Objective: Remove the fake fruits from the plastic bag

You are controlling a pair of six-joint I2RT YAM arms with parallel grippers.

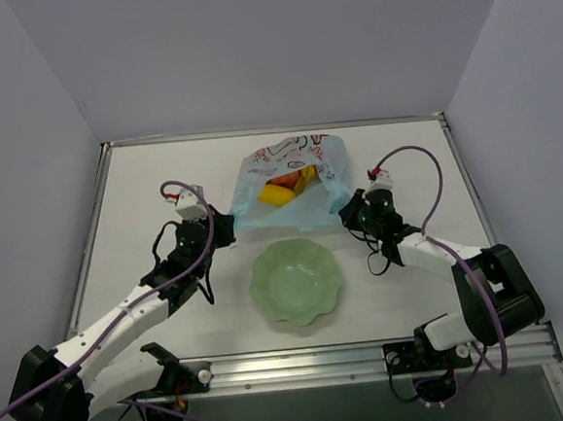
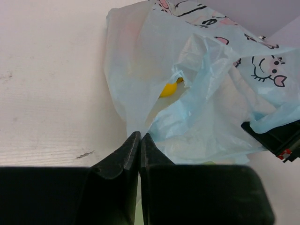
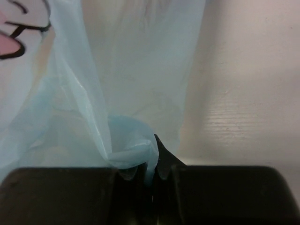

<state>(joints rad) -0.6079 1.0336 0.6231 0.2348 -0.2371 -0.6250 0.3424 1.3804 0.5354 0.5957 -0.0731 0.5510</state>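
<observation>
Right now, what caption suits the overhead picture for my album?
Left gripper and right gripper pinch the near edge of the plastic bag, fake fruits visible inside, green bowl in front.

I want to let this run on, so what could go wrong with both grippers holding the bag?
One: the left gripper pinches the plastic bag only at its fingertips, so the thin film may slip out when pulled. Two: both it and the right gripper hold the near edge; lifting there could tip the fake fruits deeper into the bag, away from the bowl.

pale green scalloped bowl, perhaps plastic, on white table, metal rail along near edge
</observation>
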